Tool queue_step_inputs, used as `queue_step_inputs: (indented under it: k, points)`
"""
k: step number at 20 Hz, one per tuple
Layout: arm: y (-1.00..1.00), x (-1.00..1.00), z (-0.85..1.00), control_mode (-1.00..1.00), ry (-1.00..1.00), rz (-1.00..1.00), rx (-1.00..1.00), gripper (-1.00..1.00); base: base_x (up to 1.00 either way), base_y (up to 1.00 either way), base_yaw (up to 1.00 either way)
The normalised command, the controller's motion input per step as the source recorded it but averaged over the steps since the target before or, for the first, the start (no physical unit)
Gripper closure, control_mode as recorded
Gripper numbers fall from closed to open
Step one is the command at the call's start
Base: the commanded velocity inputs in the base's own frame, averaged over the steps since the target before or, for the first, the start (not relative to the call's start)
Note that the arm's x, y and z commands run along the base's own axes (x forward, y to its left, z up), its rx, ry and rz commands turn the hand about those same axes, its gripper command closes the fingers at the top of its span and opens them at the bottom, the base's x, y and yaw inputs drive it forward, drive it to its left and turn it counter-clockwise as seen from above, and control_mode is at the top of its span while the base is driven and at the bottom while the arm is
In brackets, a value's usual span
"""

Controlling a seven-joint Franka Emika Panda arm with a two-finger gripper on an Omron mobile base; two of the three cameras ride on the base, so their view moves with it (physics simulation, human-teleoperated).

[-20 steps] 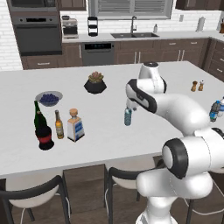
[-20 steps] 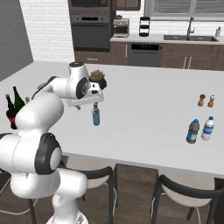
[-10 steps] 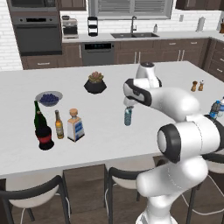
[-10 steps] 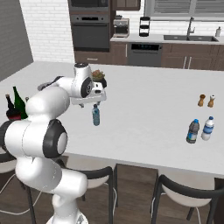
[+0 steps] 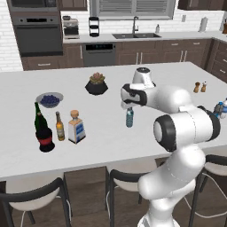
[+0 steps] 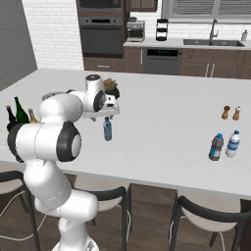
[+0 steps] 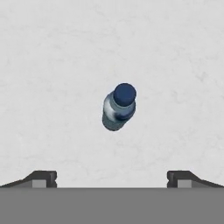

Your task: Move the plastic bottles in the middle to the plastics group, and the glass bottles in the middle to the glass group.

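Water bottle point(image 7: 119, 107) upright on counter point(image 5: 146, 137) | gripper point(image 7: 112, 177) directly above, pointing down | jaws wide apart, holding nothing

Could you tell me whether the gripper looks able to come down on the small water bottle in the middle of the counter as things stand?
Probably yes. The gripper hangs open just above the small water bottle, which stands upright and alone on the counter. In the hand view its cap lies between the spread fingertips, nothing beside it.

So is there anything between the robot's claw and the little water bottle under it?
No. In the hand view the open gripper looks straight down on the water bottle, with just bare white counter around it.
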Motion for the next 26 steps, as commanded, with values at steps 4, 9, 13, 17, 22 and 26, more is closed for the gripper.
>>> queue_step_inputs:
  k: [4, 9, 13, 17, 22, 26]
  points:
    - [0.02, 0.3, -0.16, -1.0, -0.02, -0.04, 0.0, -1.0, 0.0, 0.0, 0.0]
    - [0.0, 0.15, 0.0, -1.0, 0.0, -0.03, 0.02, -1.0, 0.0, 0.0, 0.0]
    - [0.0, 0.25, 0.0, -1.0, 0.0, -0.03, 0.07, -1.0, 0.0, 0.0, 0.0]
    - [-0.01, 0.19, -0.13, -1.0, 0.0, -0.01, 0.05, -1.0, 0.0, 0.0, 0.0]
    - [0.0, 0.1, -0.26, -1.0, 0.0, -0.01, 0.0, -1.0, 0.0, 0.0, 0.0]
    - [0.0, 0.05, -0.35, -1.0, 0.0, 0.0, 0.0, -1.0, 0.0, 0.0, 0.0]
